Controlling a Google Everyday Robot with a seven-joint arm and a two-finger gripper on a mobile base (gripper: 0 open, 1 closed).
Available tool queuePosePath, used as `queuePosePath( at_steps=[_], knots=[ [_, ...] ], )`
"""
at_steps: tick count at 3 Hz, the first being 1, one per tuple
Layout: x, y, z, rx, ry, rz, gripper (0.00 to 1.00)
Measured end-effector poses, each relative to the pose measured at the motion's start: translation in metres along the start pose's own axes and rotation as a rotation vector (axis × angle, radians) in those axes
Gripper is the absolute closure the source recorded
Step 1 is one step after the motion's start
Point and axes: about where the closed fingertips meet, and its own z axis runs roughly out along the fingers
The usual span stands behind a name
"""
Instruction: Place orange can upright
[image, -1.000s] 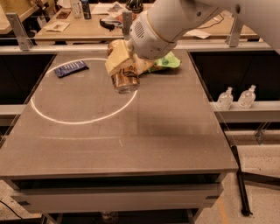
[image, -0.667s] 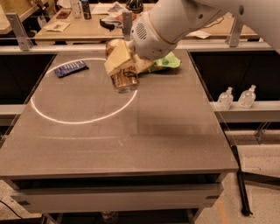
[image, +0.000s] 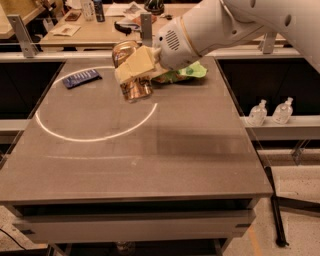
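So we've got our gripper (image: 133, 75) clamped round the orange can (image: 137, 90), holding it tilted at the far right edge of the white ring (image: 85, 139) on the table (image: 200, 150), blue packet (image: 81, 78) at the ring's far left, green bag (image: 189, 72) just past its right.

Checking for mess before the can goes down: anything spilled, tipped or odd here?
No spill shows. The orange can is askew: it leans, clamped in the gripper over the far side of the table, not upright.

The cream-padded pincer (image: 134, 80), clamped on the slim copper-orange metal can (image: 136, 91), now hangs slightly further left over the far part of the grey table (image: 150, 165).
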Motion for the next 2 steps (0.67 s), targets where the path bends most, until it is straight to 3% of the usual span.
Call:
queuePosePath(
  at_steps=[1, 2],
  knots=[
    [0.005, 0.001, 0.005, -0.060, 0.010, -0.180, 1.00],
    [0.015, -0.004, 0.012, -0.043, -0.001, -0.354, 1.00]
  ],
)
